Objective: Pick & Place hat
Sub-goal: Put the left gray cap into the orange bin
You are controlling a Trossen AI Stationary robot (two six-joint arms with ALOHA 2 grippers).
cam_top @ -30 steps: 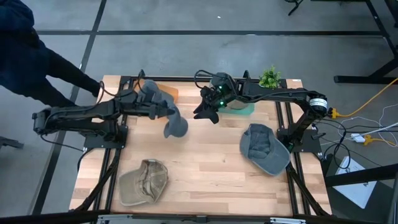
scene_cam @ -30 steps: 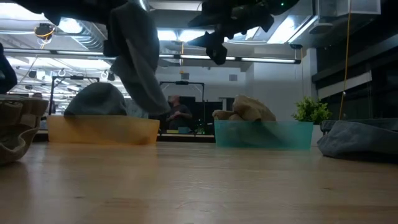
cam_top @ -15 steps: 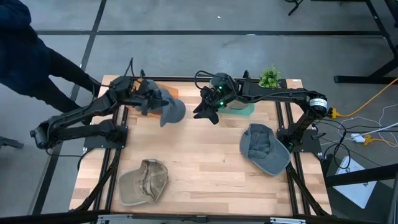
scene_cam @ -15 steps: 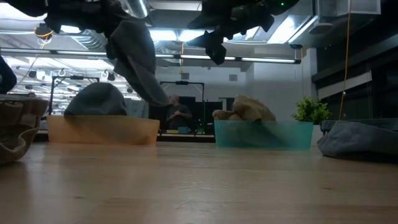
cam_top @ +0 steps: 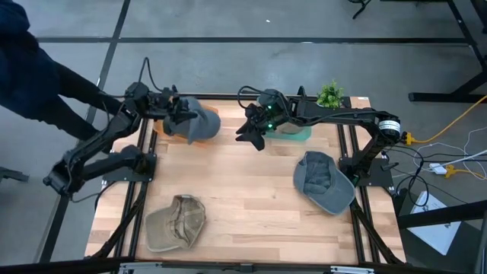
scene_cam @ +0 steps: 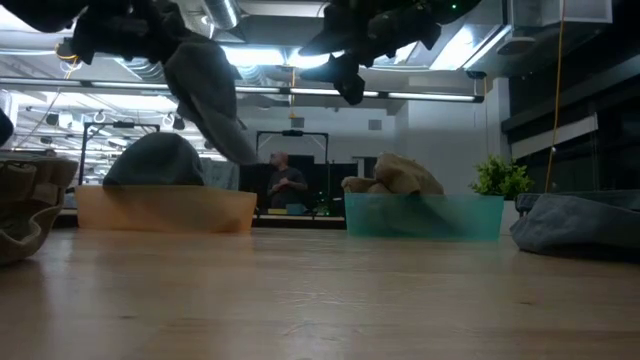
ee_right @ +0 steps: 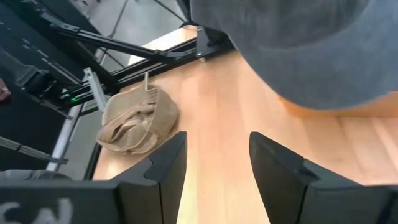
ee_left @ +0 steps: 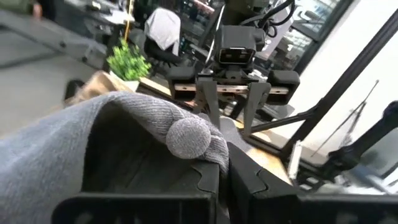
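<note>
Grey knit hat (cam_top: 199,123), pinched in the closed left gripper (cam_top: 173,116), hangs above the orange bin (cam_top: 209,113), a second grey hat (scene_cam: 155,160) inside it. Right gripper (cam_top: 251,131), fingers spread and holding nothing, hovers beside the teal bin (cam_top: 297,134). Tan cap (cam_top: 177,221) and grey cap (cam_top: 324,180) lie nearer the table's (cam_top: 251,198) front edge.
</note>
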